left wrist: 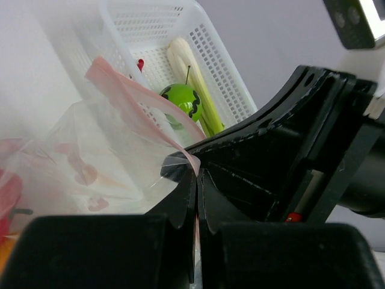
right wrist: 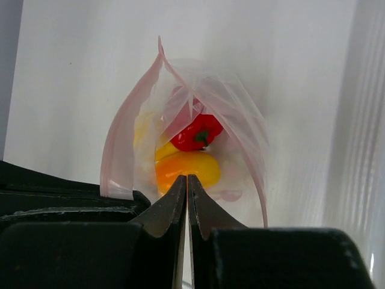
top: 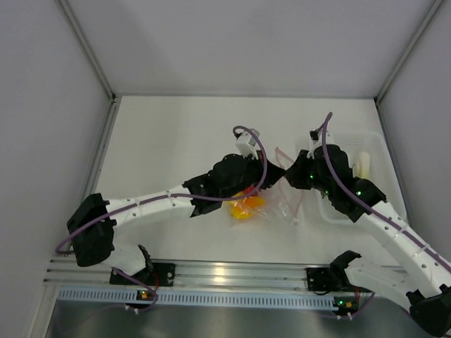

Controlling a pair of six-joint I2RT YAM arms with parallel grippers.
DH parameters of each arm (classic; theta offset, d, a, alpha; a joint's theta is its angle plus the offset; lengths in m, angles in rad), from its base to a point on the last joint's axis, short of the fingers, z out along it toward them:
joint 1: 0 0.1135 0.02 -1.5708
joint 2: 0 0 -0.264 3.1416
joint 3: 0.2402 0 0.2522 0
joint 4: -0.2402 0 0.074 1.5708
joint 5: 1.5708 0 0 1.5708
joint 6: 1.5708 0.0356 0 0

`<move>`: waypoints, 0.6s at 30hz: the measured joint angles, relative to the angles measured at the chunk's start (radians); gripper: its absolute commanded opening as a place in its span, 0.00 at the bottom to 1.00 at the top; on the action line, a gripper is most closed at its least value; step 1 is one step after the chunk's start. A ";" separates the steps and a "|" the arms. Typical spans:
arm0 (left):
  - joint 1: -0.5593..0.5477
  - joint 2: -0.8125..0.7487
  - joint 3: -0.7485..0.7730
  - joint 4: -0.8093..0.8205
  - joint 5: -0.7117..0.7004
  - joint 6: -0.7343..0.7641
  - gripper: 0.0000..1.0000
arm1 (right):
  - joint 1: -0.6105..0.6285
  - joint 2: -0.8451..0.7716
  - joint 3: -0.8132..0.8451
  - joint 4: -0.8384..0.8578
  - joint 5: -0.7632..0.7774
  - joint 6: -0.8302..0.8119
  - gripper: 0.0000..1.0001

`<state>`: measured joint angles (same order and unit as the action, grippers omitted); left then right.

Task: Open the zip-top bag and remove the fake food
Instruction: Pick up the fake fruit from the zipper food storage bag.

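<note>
zip-top bag (right wrist: 240,120): mouth pulled open; rim is gripped by left pincer (left wrist: 197,176) only; right pincer (right wrist: 187,179) is shut, empty, at the mouth. Beyond right pincer, red pepper (right wrist: 195,133) and orange piece (right wrist: 186,168) are left inside; green ball (left wrist: 180,99) and leek (left wrist: 183,60) are already set in tray (left wrist: 228,78).

Right of zip-top bag (top: 284,193): tray (top: 376,139); fake food (top: 246,207) in both.

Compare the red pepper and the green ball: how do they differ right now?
The red pepper sits inside the clear bag; the green ball lies out in the white basket. The pepper sits by an orange piece; the ball lies beside a pale stalk. The ball bears a black mark; the pepper shows none. Both are glossy toys with a stem.
</note>
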<state>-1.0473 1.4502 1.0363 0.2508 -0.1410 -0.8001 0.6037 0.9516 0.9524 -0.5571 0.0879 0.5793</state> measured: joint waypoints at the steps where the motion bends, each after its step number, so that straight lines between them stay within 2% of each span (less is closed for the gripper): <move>1: 0.000 0.000 0.002 0.000 -0.001 -0.006 0.00 | 0.000 0.000 -0.011 0.007 -0.011 0.006 0.03; 10: -0.019 0.000 0.020 0.061 -0.010 -0.039 0.00 | 0.000 0.060 -0.115 0.105 -0.098 0.082 0.02; 18: 0.002 0.020 0.020 0.068 -0.038 -0.043 0.00 | -0.011 0.145 -0.114 0.169 -0.121 0.156 0.02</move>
<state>-1.0454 1.4700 1.0561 0.3183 -0.1787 -0.8436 0.5930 1.0962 0.8387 -0.3878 -0.0334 0.7353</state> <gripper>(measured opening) 0.025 0.024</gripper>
